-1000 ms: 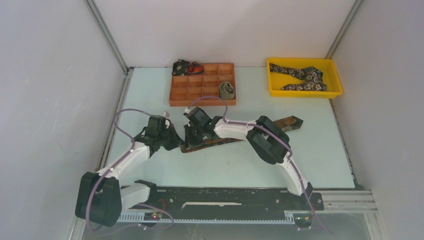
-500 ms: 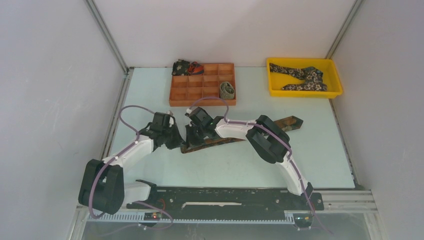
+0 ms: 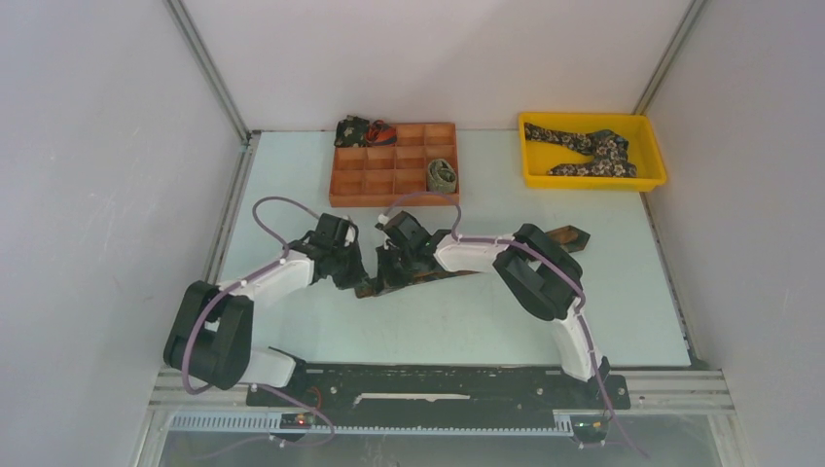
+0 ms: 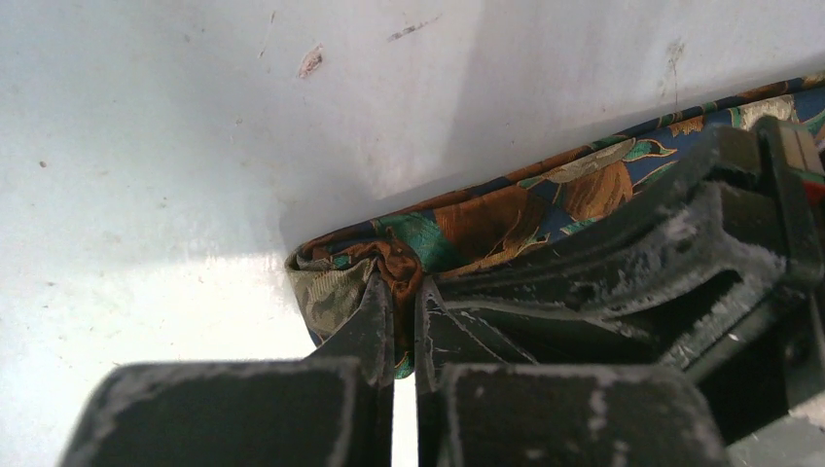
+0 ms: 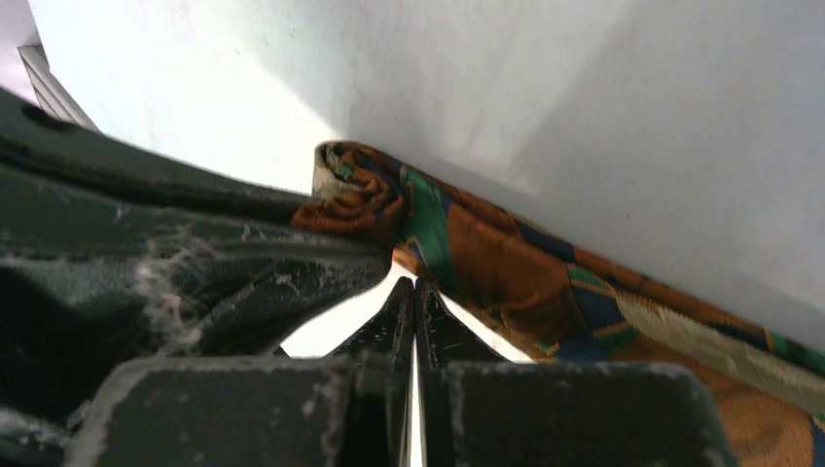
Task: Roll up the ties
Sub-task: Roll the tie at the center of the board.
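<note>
We see a brown and rust tie [image 3: 569, 235] lying across the middle of the table [image 3: 467, 326], its wide end toward the far right and its narrow end wound into a small coil at the left, where both arms meet. The left gripper [image 4: 399, 292] has its fingers nearly pressed together and pinches that coiled end at the tips, a rust fold of cloth caught in the narrow gap. The right gripper [image 5: 413, 292] is just beside it, its 2 fingers pressed flat together with nothing between them, the tips near the tie's edge just past the coil; whether they touch the cloth we cannot tell. At the far edge stands an orange compartment box [image 3: 393, 201] with 1 rolled tie [image 3: 442, 175] in a right-hand compartment, and well to its right a yellow tray [image 3: 593, 181] holds a dark floral tie [image 3: 589, 148] lying loose
</note>
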